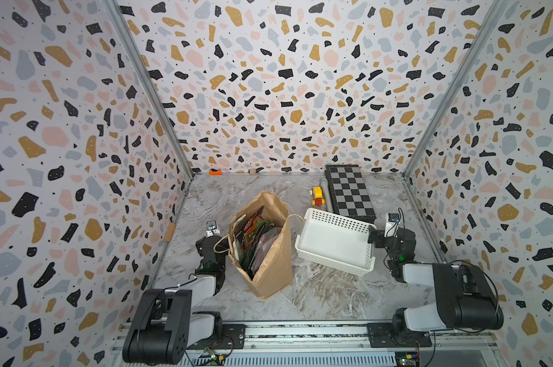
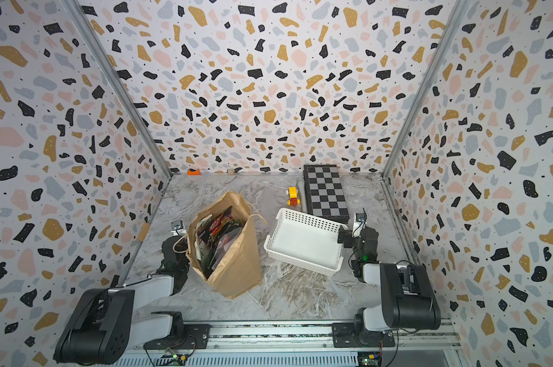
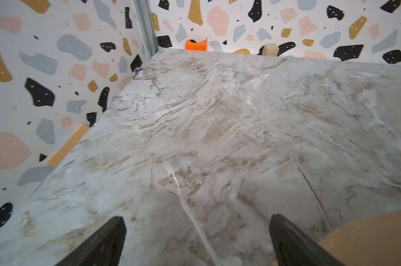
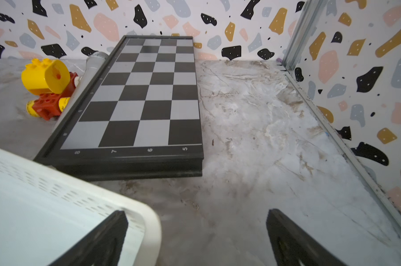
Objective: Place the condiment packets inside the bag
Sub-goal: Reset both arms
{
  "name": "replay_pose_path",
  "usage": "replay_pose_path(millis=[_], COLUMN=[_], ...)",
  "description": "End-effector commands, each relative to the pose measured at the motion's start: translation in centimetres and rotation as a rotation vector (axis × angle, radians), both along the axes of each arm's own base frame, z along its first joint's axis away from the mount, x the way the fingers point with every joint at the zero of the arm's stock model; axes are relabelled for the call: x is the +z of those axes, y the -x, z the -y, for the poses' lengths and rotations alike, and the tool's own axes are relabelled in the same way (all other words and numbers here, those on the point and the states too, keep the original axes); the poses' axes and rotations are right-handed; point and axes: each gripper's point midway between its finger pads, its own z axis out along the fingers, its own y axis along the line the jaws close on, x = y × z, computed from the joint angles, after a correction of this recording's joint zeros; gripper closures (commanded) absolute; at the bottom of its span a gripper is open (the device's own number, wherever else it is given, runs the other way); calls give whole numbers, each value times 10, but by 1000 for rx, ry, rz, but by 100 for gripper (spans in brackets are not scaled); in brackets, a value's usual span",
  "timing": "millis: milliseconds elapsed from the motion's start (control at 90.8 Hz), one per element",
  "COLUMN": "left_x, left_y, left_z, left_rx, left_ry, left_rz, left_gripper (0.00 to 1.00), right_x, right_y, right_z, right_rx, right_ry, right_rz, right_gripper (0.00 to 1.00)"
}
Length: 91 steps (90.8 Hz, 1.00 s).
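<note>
Condiment packets (image 1: pixel 253 236) fill the bag (image 1: pixel 273 273), which stands open-mouthed near the middle of the desk (image 1: pixel 316 292). Black-and-red, green and clear ones are crowded edge-up right to the rim. None shows on the desk or in the white basket (image 1: pixel 332 262) just beside the bag, so the task looks all but done.

The 2 arms sit low, 1 on each side. The left jaws are spread wide with nothing between them, only bare desk, and a tan edge of the bag is close by 1 finger in the left wrist view. The right jaws are just as wide and empty, with a corner of the basket close beside or under 1 finger. Whether it touches I cannot tell.

The main risk is the bag's cord handle (image 1: pixel 220 244), which loops out against the left arm (image 1: pixel 210 254). If that arm pulls away carelessly, the cord could catch and drag the creased, top-loaded bag over, spilling packets. On the other side, a sideways sweep by the right arm (image 1: pixel 399 244) could hook the basket rim and shove the basket into the bag. The chessboard (image 1: pixel 351 193) and toy (image 1: pixel 317 196) are close behind the basket.
</note>
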Motion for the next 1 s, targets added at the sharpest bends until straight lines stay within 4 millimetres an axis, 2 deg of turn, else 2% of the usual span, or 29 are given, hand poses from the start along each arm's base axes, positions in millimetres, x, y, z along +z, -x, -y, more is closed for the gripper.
replay_pose_path(millis=[0,66,143,209,991], left_x=[29,17,20,17,17], left_y=[-21,-23,-35,-35,-39], left_z=[24,29,29,29,37], left_rx=[-150,-177,-176,-176,-195], left_ry=[-24,-19,-21,-19,-51], left_rz=[176,75,49,28,13], left_gripper=[0,0,0,0,0], right_x=[-10,-9,-13,-14,-12], right_y=[0,-7,-7,-7,-8], right_z=[5,5,5,5,-1], right_rx=[-27,-35,-45,-48,-21], right_ry=[40,42,55,59,77], right_rz=[-35,-37,-63,-75,-64], right_gripper=[0,0,0,0,0])
